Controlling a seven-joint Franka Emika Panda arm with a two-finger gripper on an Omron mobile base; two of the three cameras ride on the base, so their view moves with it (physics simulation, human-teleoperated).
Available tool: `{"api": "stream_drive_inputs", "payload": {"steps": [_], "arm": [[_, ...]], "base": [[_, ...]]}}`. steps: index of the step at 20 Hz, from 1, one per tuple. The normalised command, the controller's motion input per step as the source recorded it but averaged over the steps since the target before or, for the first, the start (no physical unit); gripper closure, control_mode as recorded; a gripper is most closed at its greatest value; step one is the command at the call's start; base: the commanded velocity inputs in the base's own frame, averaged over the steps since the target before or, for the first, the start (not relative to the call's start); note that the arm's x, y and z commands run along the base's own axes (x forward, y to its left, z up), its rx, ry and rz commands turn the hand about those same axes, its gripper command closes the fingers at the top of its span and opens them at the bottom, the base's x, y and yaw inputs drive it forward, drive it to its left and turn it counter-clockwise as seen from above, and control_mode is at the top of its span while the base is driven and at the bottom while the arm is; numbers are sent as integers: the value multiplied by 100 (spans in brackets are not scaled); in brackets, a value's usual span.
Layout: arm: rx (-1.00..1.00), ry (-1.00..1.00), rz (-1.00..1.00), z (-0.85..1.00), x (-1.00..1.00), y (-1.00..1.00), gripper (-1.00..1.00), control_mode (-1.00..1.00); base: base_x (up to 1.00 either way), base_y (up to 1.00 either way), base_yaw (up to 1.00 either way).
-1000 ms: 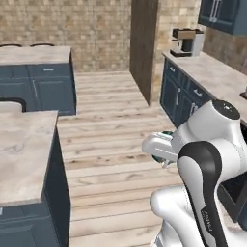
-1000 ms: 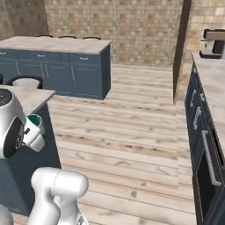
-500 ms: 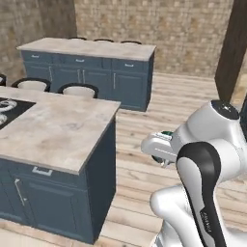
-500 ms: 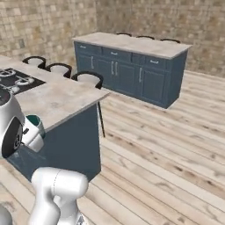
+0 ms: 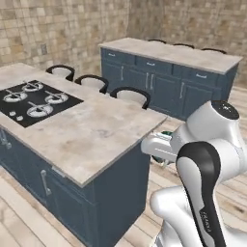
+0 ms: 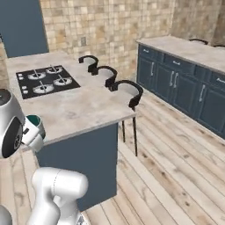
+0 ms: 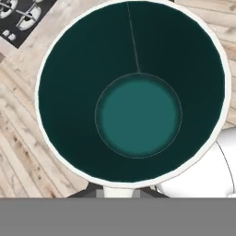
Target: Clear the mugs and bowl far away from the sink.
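My gripper (image 5: 161,147) is shut on the teal mug (image 5: 166,133), held close in front of the arm's white body, beside the near corner of the island and off its top. From the other side, the mug (image 6: 34,120) shows as a teal rim tucked against the arm. In the hand view I look straight down into the mug (image 7: 133,115): dark teal inside, pale rim, wooden floor beneath it. The bowl and the sink are out of view.
A beige marble island (image 5: 96,132) with blue cabinets carries a black stovetop (image 5: 34,99). Three black-backed stools (image 5: 130,94) line its far side. A second long counter (image 5: 173,55) stands behind, with open wooden floor (image 6: 176,154) between.
The whole picture has swung round with the base: the island with its stovetop now lies close in front. The teal mug stays in the shut gripper, in the same place against the arm.
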Motion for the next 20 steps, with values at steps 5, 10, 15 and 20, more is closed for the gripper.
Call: {"api": "stream_drive_inputs", "payload": {"steps": [5,10,15,20], "arm": [[0,0,0,0,0,0,100,100],[0,0,0,0,0,0,100,100],[0,0,0,0,0,0,100,100],[0,0,0,0,0,0,100,100]], "base": [[88,-35,61],[87,-3,56],[80,-12,54],[65,-25,47]]}}
